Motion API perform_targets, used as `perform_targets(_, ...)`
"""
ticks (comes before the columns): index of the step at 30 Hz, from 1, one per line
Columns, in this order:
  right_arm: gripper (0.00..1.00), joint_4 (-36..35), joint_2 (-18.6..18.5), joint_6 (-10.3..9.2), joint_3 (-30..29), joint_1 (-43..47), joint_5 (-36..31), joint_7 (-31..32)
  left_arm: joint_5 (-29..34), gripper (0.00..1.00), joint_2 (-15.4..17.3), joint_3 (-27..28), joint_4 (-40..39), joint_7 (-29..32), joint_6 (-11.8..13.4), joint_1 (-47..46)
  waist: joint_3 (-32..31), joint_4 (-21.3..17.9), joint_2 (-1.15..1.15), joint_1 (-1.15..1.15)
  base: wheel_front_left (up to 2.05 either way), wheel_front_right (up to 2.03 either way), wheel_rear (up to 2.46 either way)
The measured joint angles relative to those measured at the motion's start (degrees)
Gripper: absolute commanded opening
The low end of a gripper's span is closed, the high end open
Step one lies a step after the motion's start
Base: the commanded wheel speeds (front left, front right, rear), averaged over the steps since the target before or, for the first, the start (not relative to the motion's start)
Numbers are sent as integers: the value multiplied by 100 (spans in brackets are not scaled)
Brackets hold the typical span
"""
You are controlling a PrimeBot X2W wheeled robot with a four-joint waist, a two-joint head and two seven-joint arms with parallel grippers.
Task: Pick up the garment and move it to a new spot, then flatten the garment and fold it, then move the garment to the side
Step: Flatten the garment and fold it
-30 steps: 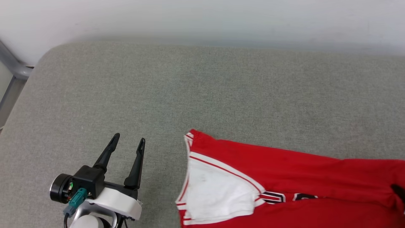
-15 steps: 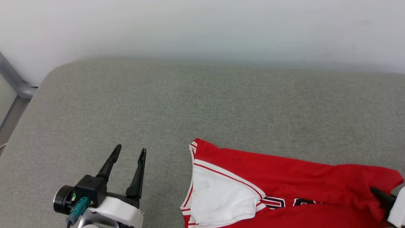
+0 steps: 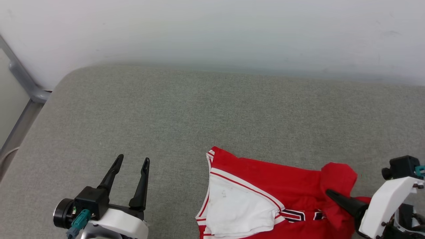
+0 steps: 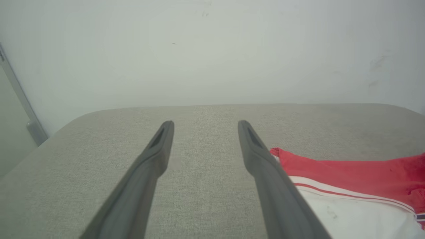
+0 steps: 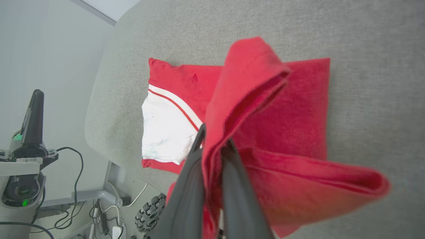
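The garment [image 3: 265,172], a red jersey T-shirt, lies at the table's near edge with a white sleeve [image 3: 239,209] on top and black lettering partly showing. My right gripper [image 3: 332,196] is shut on the shirt's right end, and a red flap [image 3: 338,174] stands lifted and bent over toward the left. In the right wrist view the gripper [image 5: 214,142] pinches bunched red cloth above the garment [image 5: 298,109]. My left gripper [image 3: 132,158] rests open and holding nothing, well left of the shirt. In the left wrist view that gripper [image 4: 205,124] has the garment [image 4: 348,169] to its right.
The grey fabric tabletop [image 3: 199,109] runs back to a white wall [image 3: 212,30] and has a rounded far-left corner. A grey metal frame [image 3: 23,116] stands at the left. Cables and a wheel [image 5: 149,212] lie below the table's edge.
The head camera has shifted. My right gripper has come into view from the right, carrying the shirt's right end up and leftward over the rest. The left gripper has stayed put and open.
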Motion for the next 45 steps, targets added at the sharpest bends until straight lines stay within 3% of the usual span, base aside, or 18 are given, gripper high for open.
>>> perform_targets(4, 0, 100, 49, 0, 349, -66, 265, -79, 31, 100, 1, 63, 1, 0, -7, 0, 4, 103, 0, 0, 0, 0, 0)
perform_targets(15, 0, 1036, 66, -1, 1774, -293, 1337, -1402, 47, 100, -22, 160, 52, 0, -46, 6, -78, 325, 0, 0, 0, 0, 0)
perform_targets(32, 0, 3309, 69, -1, 2981, -1595, 1244, -2924, 79, 100, -124, 155, 98, 0, -77, -20, 87, 601, 0, 0, 0, 0, 0)
perform_targets(34, 100, 3597, 71, -1, 3085, -1719, 1187, -3076, 79, 100, -133, 155, 112, 0, -78, -29, 110, 636, 0, 0, 0, 0, 0)
perform_targets(45, 100, 3865, 75, -1, 3987, -2102, 1849, -3496, 79, 100, -125, 196, 163, 0, -85, -45, -15, 625, 0, 0, 0, 0, 0)
